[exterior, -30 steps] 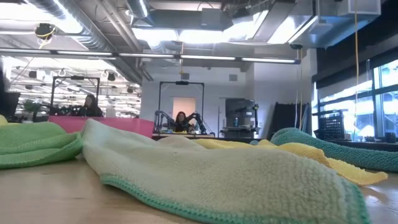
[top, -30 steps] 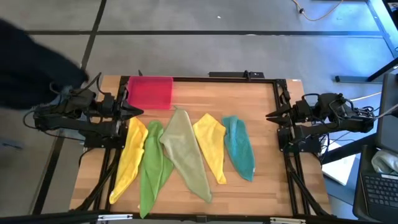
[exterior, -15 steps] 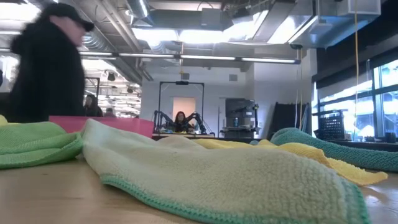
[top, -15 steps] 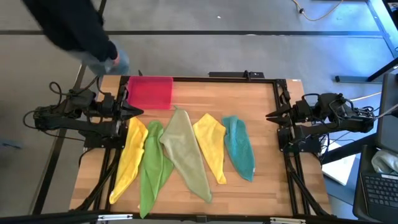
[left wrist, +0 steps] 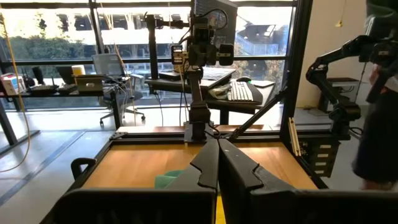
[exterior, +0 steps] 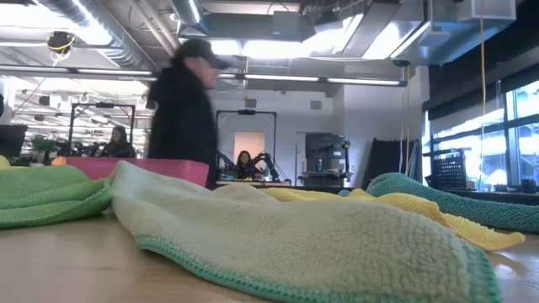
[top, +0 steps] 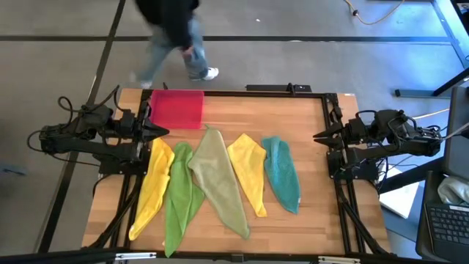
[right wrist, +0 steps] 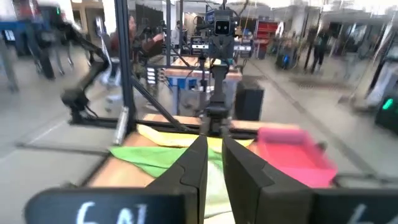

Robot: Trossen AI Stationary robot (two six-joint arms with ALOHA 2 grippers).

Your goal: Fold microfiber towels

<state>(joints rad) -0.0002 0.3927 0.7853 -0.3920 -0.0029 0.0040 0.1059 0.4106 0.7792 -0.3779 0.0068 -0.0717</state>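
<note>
Five towels fan across the middle of the wooden table (top: pixel 308 132) in the high view: a yellow towel (top: pixel 150 187) at the left, then a bright green towel (top: pixel 178 196), a pale olive towel (top: pixel 218 183) draped over the green one's edge, a second yellow towel (top: pixel 249 172), and a teal towel (top: pixel 282 174) at the right. All lie loose and unfolded, long and crumpled. In the low view the olive towel fills the foreground.

A pink tray (top: pixel 176 108) sits at the table's upper left edge, just above the towels.

The left hand (top: pixel 163 131) waits at the left edge of the table, near the top of the first yellow towel, its fingers pressed together and holding nothing. The right hand (top: pixel 318 136) waits at the right edge, well apart from the teal towel, its fingers nearly together and empty.

A person (top: pixel 172 33) in dark clothes shows blurred on the floor beyond the table, at the upper left of the frame.
</note>
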